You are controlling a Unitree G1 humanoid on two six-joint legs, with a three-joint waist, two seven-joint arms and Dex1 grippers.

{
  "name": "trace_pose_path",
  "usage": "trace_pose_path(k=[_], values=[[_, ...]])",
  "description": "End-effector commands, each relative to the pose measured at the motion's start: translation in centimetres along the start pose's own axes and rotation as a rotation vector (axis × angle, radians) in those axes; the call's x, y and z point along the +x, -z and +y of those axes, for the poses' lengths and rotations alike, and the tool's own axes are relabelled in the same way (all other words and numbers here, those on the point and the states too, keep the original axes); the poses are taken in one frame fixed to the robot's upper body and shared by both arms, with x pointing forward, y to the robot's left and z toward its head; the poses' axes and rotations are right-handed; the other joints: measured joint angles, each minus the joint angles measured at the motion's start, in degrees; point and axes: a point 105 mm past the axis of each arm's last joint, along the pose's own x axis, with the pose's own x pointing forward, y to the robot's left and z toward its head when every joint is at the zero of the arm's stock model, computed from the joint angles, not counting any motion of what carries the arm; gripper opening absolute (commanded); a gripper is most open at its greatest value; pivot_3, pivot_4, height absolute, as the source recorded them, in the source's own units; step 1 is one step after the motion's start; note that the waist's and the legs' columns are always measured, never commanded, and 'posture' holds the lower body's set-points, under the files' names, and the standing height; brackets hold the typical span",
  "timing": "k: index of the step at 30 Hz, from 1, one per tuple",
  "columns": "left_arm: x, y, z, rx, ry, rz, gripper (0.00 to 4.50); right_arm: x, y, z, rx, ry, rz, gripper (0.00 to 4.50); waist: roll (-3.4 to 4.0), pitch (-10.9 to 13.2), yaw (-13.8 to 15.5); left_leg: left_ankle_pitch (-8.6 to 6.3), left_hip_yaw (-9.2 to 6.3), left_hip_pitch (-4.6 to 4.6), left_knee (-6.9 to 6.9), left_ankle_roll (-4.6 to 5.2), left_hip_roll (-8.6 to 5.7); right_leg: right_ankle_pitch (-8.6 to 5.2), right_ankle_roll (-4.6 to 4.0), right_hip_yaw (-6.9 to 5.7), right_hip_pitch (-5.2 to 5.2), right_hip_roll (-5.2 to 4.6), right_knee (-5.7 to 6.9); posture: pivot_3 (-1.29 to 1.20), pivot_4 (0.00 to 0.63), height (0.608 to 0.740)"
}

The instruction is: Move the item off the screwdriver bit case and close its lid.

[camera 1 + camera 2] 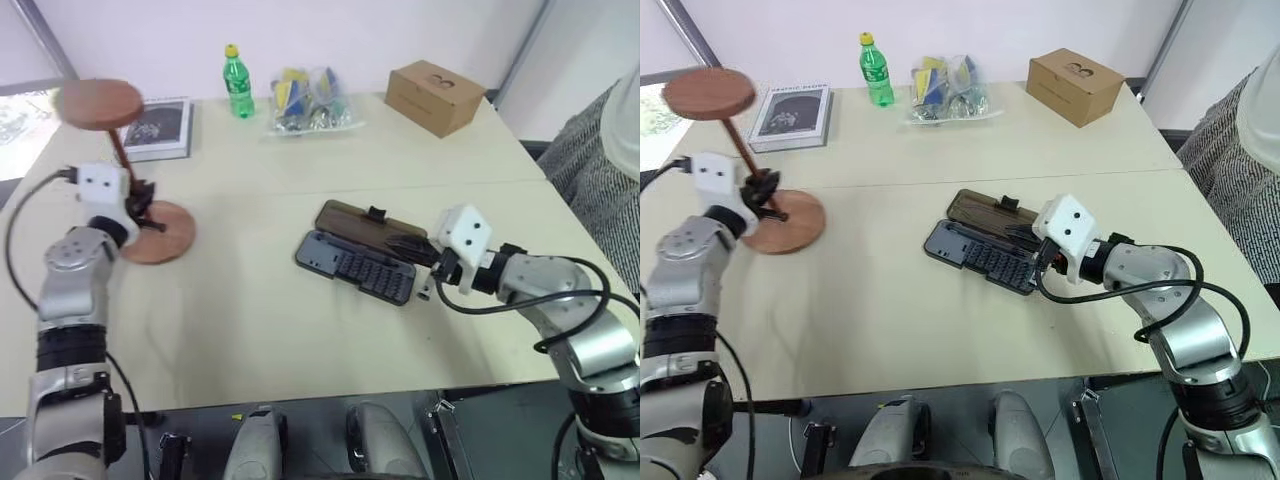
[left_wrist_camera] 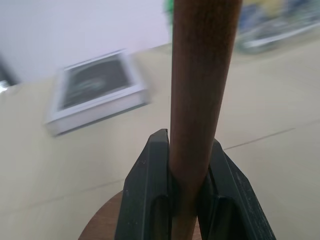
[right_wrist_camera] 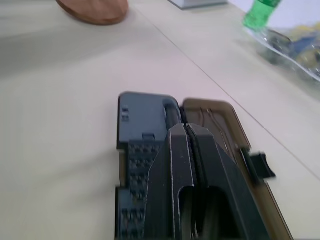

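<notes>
Left pincer (image 2: 192, 200) clamped on thin rod of wooden stand (image 1: 740, 150), low near round base; stand tilted at counter (image 1: 300, 340) left side, well apart from screwdriver bit case (image 1: 355, 265); looks stiff, top-heavy, smooth rod may twist, so a low hold suits; right pincer (image 3: 187, 165) shut, empty, over the open case; brown lid (image 1: 370, 225) lying flat behind, probably light, push at clasp edge.
</notes>
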Motion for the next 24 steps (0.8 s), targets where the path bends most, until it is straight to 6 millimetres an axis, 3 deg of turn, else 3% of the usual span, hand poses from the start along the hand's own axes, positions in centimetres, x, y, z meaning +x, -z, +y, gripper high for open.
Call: trace_pose_path(k=[1,4,7,13,18,24], values=[[0.0,-2.0,3.1,0.053,-0.118,-0.069,0.08,0.3,-1.0,-0.2,-0.037,-0.011,-0.039,0.00,-0.01,0.0,0.1,0.00,0.00,0.00,0.00,0.00,0.00,0.00,0.00,-0.01,0.00,0.00,-0.01,0.00,0.150,0.740],[-0.1,-1.4,5.2,0.037,-0.209,-0.069,0.08,0.6,-1.1,-0.2,-0.041,-0.025,-0.043,0.00,-0.02,0.0,-0.1,0.00,0.00,-0.01,0.00,0.00,-0.01,0.00,0.00,-0.02,0.00,-0.01,0.00,0.00,0.150,0.740],[-0.2,-0.7,6.1,-0.043,-0.265,-0.100,0.08,0.7,-1.1,-0.1,-0.046,-0.032,-0.043,0.00,-0.02,0.0,-0.2,0.00,0.01,0.00,0.00,0.00,0.00,0.00,0.00,-0.04,0.00,0.00,0.00,0.00,0.150,0.740],[-1.1,3.6,5.3,-0.203,-0.318,-0.042,0.08,0.4,-1.0,-0.1,-0.048,-0.021,-0.037,0.00,-0.03,0.0,-0.3,0.00,0.01,0.00,0.00,-0.01,0.01,0.01,0.01,-0.04,0.00,-0.05,0.03,0.00,0.150,0.740],[-1.9,6.1,4.7,-0.240,-0.343,0.013,0.08,0.2,-0.9,-0.1,-0.048,-0.013,-0.029,0.00,0.03,-0.1,-0.3,0.00,0.06,0.04,0.00,-0.01,-0.02,0.01,0.01,-0.03,0.01,-0.14,0.05,0.00,0.150,0.740],[-2.6,7.5,5.3,-0.211,-0.390,0.068,0.08,0.1,-0.8,-0.2,-0.052,-0.010,-0.026,0.00,0.20,-0.2,-0.6,-0.01,0.10,0.14,-0.03,0.00,-0.04,0.02,0.02,0.02,0.03,-0.15,0.07,0.00,0.150,0.740]])
